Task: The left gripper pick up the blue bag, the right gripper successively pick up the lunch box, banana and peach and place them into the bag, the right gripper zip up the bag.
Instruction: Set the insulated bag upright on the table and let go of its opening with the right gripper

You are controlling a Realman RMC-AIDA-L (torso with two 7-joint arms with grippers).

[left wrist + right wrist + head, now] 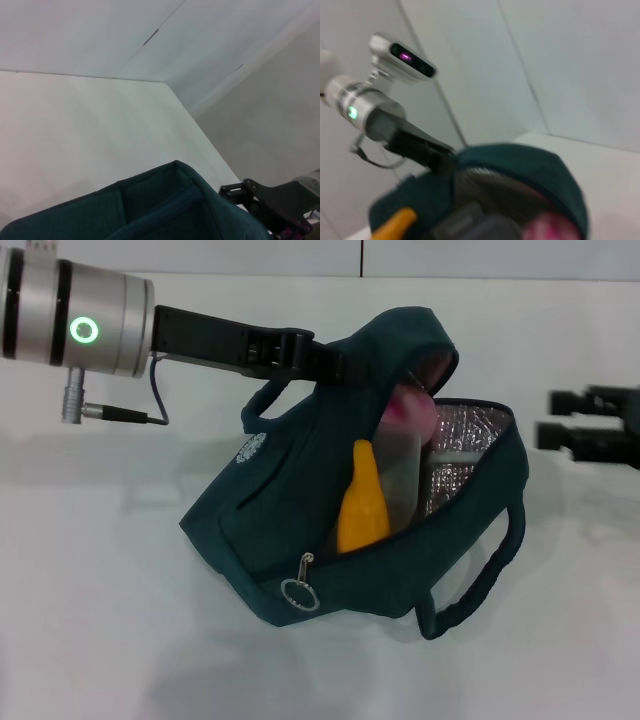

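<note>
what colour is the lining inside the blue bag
Silver, a quilted foil look, on the lining of the blue bag; the head view shows it best.

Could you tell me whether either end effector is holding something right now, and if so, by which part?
The left end effector holds the blue bag by the top edge of its raised flap. The right end effector hangs apart at the right, holding nothing.

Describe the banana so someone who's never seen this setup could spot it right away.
Find the blue bag held up at its top by the left gripper. Look into its open, foil-lined mouth: the banana stands on end beside the lunch box. It is the only yellow-orange thing there; the peach above is pink.
</note>
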